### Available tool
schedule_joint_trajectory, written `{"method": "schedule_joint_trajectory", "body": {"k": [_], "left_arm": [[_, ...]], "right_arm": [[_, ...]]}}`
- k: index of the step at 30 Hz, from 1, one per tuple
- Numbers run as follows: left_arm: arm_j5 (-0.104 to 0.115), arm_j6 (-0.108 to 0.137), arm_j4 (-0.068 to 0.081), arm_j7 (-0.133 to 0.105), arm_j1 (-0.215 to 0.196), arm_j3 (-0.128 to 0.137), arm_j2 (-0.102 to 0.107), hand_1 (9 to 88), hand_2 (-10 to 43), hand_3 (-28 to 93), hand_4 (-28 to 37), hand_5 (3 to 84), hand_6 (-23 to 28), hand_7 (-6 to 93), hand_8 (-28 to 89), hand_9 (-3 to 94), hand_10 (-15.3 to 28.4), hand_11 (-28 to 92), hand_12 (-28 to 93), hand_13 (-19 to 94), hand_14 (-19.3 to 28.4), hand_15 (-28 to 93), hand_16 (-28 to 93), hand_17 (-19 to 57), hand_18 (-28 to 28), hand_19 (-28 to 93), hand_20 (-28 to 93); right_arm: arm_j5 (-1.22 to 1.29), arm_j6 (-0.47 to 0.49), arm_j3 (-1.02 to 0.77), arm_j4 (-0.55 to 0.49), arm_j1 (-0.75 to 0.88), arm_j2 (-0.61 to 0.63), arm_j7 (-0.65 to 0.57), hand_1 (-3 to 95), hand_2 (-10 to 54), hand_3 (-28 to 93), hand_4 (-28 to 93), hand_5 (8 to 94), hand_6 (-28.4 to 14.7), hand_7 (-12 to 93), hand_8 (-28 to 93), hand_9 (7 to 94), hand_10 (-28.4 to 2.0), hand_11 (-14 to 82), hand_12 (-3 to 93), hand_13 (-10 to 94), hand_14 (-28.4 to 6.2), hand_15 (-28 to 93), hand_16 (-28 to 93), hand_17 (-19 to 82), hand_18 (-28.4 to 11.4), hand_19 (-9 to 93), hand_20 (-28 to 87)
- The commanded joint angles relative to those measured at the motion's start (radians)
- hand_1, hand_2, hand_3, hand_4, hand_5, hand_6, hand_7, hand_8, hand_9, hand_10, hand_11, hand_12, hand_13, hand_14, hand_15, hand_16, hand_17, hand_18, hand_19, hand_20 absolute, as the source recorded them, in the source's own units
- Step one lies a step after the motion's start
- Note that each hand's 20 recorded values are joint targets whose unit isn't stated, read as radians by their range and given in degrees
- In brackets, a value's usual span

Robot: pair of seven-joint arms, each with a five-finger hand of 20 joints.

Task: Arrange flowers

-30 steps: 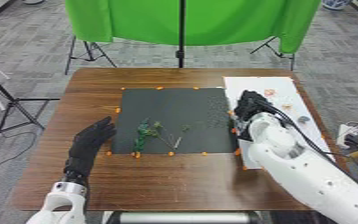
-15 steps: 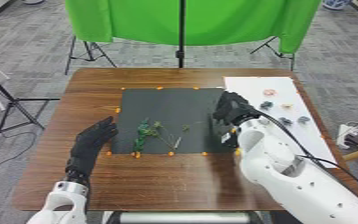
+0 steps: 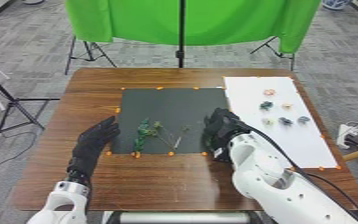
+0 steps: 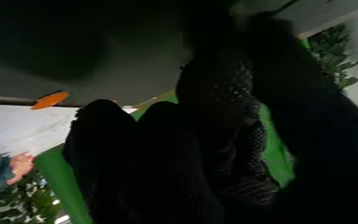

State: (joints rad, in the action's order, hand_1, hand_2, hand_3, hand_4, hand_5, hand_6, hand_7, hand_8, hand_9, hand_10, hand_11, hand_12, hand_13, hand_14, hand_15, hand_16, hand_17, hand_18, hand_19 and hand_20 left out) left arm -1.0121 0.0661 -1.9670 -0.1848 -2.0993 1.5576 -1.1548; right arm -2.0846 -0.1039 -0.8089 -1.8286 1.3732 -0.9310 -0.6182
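In the head view my left hand (image 3: 94, 139) is at the black mat's left edge, fingers straight. My right hand (image 3: 220, 131) is over the mat's lower right edge; whether it holds anything is unclear. On the black mat (image 3: 162, 105) lie a leafy green stem (image 3: 143, 133) and thin stems with small heads (image 3: 174, 141). The white sheet (image 3: 295, 150) bears a pink flower (image 3: 270, 92), an orange one (image 3: 286, 106), a pale one (image 3: 268, 121) and several blue-grey ones (image 3: 286, 121). In the right wrist view, a pink flower shows at the left edge, beyond my right hand (image 4: 158, 165).
The brown table (image 3: 149, 187) surrounds the mat and sheet, with orange tabs (image 3: 170, 154) along their edges. A green cloth (image 3: 140, 22) hangs on a stand behind. Orange tape (image 4: 49, 100) and green leaves (image 4: 335, 52) show in the right wrist view.
My right hand has moved left off the white sheet, then closer to the robot along the mat's right edge, uncovering the flowers. The left hand has barely moved.
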Motion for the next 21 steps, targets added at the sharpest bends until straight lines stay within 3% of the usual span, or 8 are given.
{"method": "schedule_joint_trajectory", "body": {"k": [1,8,17,21], "left_arm": [[-0.017,-0.029,0.015,0.005,-0.015,-0.001,-0.012,24.1,-0.3,66,-23.5,41.0,6.8,5.9,-4,37.1,13.3,17,14,27,18.2,25,1,-0.5,14.4,10,17],[-0.017,-0.033,0.016,0.008,-0.013,0.0,-0.012,24.1,-1.1,66,-22.9,40.8,6.8,5.7,-4,36.9,13.5,16,15,26,18.1,24,2,-0.6,14.5,10,17],[-0.017,-0.031,0.012,0.013,-0.018,0.002,-0.009,24.5,-0.9,65,-22.9,40.8,6.9,5.5,-3,36.8,13.4,16,15,26,18.1,24,2,-0.8,14.5,9,17],[-0.018,-0.034,0.014,0.016,-0.014,0.001,-0.008,24.5,-0.8,65,-22.8,40.8,6.9,5.4,-3,36.8,13.4,16,15,26,18.1,24,2,-0.9,14.6,9,17]], "right_arm": [[-0.009,0.004,-0.001,-0.002,0.022,0.006,0.015,35.2,-9.5,60,-10,80.7,-3.4,39,-7,89.4,-10.6,52.0,26.3,94,-2.9,68,34,72,-11.9,93,68],[-0.021,0.024,-0.011,-0.019,0.024,0.017,0.019,32.9,-9.5,60,-12,80.6,-3.5,39,-7,89.2,-11.0,51.8,26.2,93,-3.4,68,34,71,-12.3,93,68],[-0.128,0.009,-0.065,-0.142,0.079,0.055,0.007,30.8,-9.5,60,-11,80.6,-3.7,37,-7,89.2,-11.4,51.2,26.2,93,-3.8,68,34,71,-12.7,93,68],[-0.003,0.025,-0.074,-0.182,0.09,0.058,0.088,25.0,-9.2,63,-9,81.0,-3.8,36,-7,89.2,-11.9,50.8,26.3,93,-4.3,68,34,70,-13.3,93,69]]}}
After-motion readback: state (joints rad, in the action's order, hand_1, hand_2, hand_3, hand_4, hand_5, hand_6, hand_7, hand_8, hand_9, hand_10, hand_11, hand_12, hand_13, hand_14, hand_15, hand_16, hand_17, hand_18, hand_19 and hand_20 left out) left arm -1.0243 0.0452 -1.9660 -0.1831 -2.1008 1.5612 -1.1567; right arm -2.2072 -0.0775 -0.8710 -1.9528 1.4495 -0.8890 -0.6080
